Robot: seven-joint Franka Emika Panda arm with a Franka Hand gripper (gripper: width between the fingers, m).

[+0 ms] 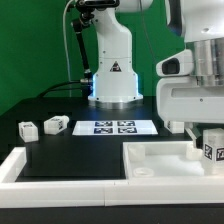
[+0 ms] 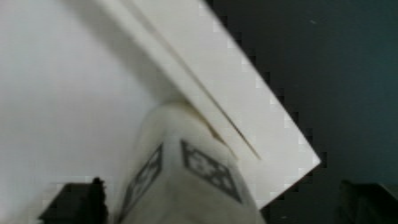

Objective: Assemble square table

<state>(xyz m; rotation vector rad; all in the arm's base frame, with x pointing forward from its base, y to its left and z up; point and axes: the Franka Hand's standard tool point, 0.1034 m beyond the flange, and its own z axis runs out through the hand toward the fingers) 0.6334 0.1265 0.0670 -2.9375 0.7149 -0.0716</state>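
Desk [image 1: 70,150] is lying black before a green wall [image 1: 30,50], white bars [image 1: 70,178] edging it. Top [image 1: 160,175] is sitting at the exterior view's right, a leg [image 2: 187,165] standing in it between wide-apart fingers [image 2: 80,203] gripping nothing.

Table top [image 1: 160,162]: white plastic — smooth, faint sheen.
Leg [image 1: 27,128], nine o'clock: white plastic, matt printed tag.
Work surface [image 1: 70,150]: black, matt.
Arm base [image 1: 112,60], twelve o'clock: glossy white shell.

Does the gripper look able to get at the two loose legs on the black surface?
Probably yes: the gripper is open, and both loose legs lie apart on bare black surface with nothing standing over them.
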